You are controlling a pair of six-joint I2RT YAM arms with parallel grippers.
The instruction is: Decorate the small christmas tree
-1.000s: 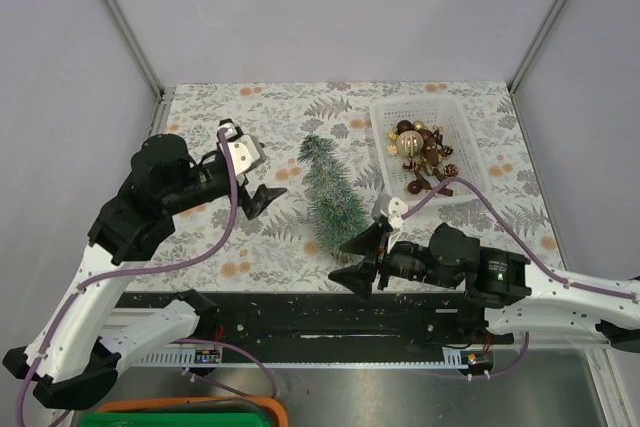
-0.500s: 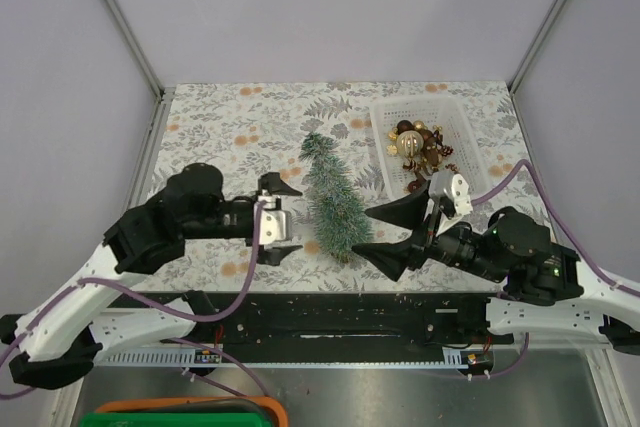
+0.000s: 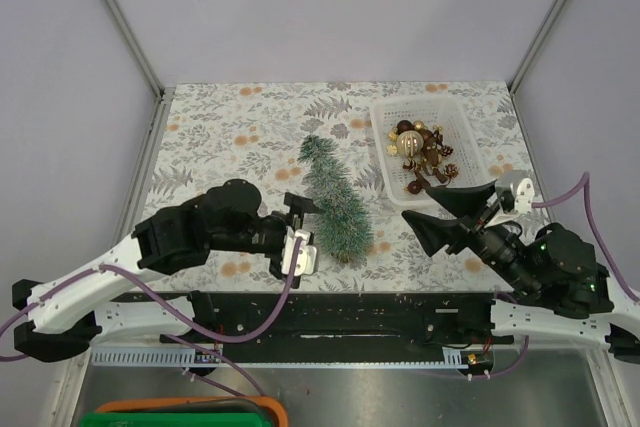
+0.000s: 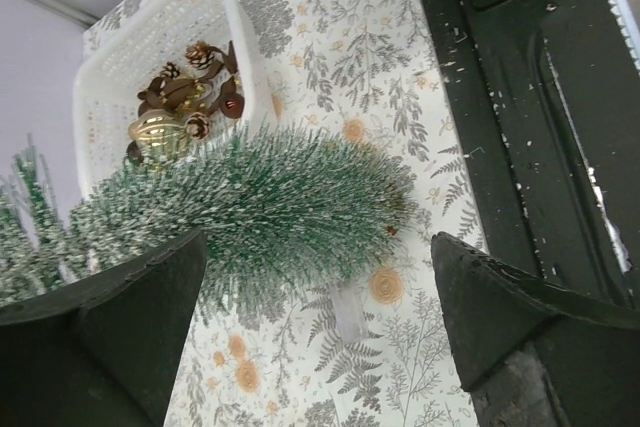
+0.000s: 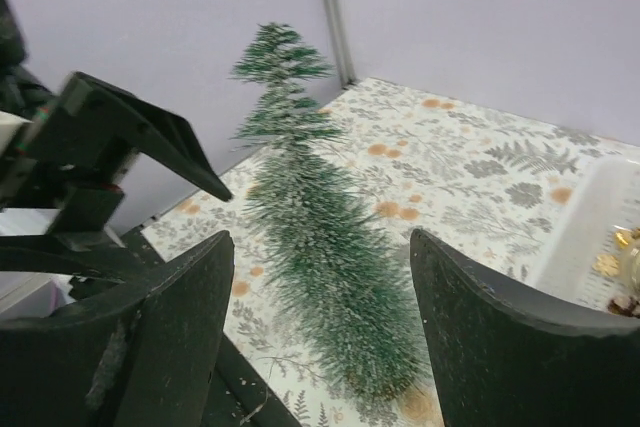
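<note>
Two end effectors flank the small christmas tree (image 3: pixel 337 202), which stands upright on the table (image 3: pixel 230 127). Its tip points up and its wider lower end sits close to the near edge, roughly midway across the table's width.

On the tree's left, the left end effector (image 3: pixel 300 230) has its jaws spread wide with nothing between them. It is just beside the bristles; whether a fingertip touches them cannot be told. Its wrist view looks between the spread fingers at the frosted green bristles.

On the tree's right, the right end effector (image 3: pixel 425 207) is also opened wide and empty. It sits apart from the tree, close to the near corner of the white basket (image 3: pixel 380 147).

That basket stands at the far right of the table and holds a heap of gold and brown ornaments (image 3: pixel 420 152).
</note>
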